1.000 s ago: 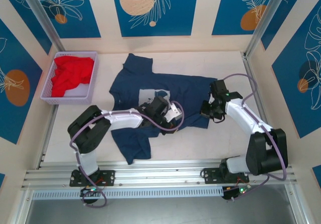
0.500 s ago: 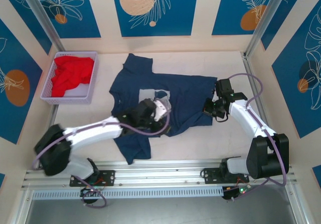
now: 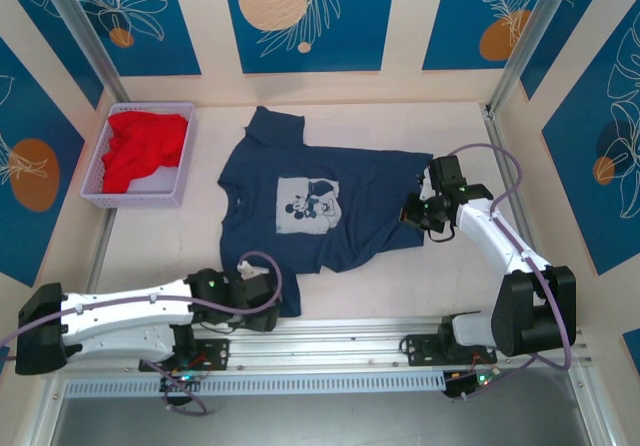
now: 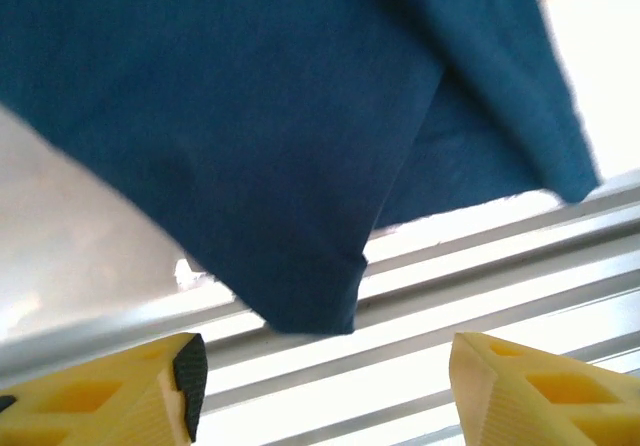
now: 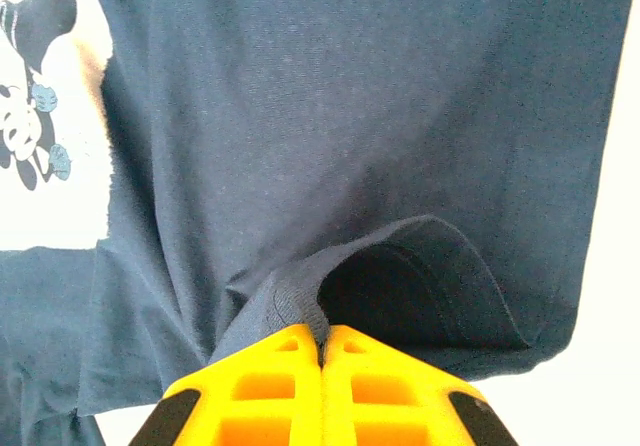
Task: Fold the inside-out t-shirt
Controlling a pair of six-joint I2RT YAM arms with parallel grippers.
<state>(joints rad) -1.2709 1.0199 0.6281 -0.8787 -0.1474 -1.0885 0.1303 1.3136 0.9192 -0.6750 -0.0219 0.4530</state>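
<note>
The navy cotton t-shirt lies spread and softly rumpled on the pale surface, its square mouse print facing up. The right tool pinches a raised ridge of cloth between closed yellow fingers. The left tool gapes wide and empty beside the shirt's near corner.

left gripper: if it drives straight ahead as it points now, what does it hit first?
Most likely the inside-out t-shirt: its navy corner lies straight ahead of the open left gripper, over the aluminium rail. Depth is unclear, so the gap can't be judged.
</note>
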